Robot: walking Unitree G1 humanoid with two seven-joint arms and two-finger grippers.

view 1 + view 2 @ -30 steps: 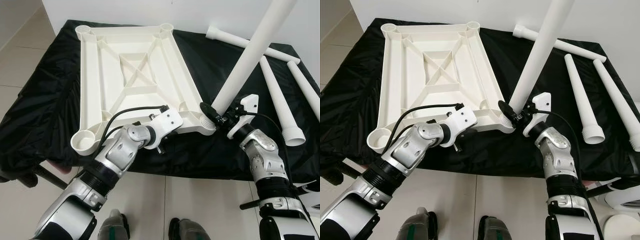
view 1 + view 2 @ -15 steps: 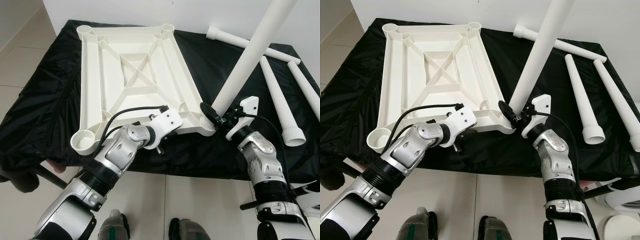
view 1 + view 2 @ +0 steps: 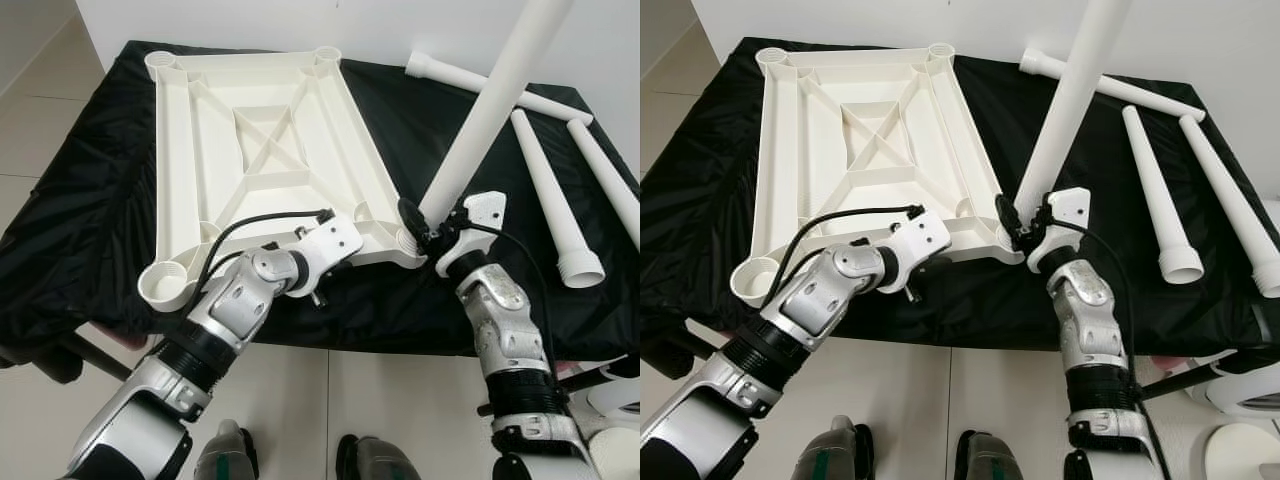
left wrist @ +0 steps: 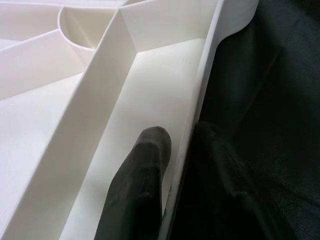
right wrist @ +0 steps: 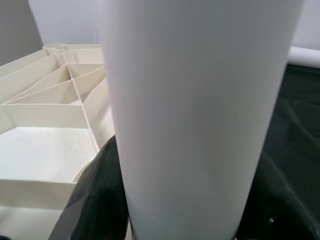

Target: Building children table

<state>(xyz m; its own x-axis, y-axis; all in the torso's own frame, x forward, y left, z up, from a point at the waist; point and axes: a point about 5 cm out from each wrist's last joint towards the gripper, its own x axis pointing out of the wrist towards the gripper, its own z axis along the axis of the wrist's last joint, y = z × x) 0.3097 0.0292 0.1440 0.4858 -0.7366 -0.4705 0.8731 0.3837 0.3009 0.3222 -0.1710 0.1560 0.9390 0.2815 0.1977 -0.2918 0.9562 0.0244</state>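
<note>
Right hand (image 3: 432, 232) is clamped low on the table leg (image 3: 480, 115), holding it near upright with its foot at the tabletop's (image 3: 255, 160) near-right corner socket (image 3: 408, 240), probably to seat it. Left hand (image 4: 165, 165) pinches the near rim, one finger (image 4: 145, 160) inside the wall, likely steadying the upturned tabletop on the black-covered surface (image 3: 80, 230). Three spare legs (image 3: 555, 190) lie toward 2 o'clock.

A bench draped in crinkled black cloth (image 3: 90, 230) stands against a plain white wall (image 3: 260, 25). Below lies a pale tiled floor (image 3: 300, 400), glossy under even light.
</note>
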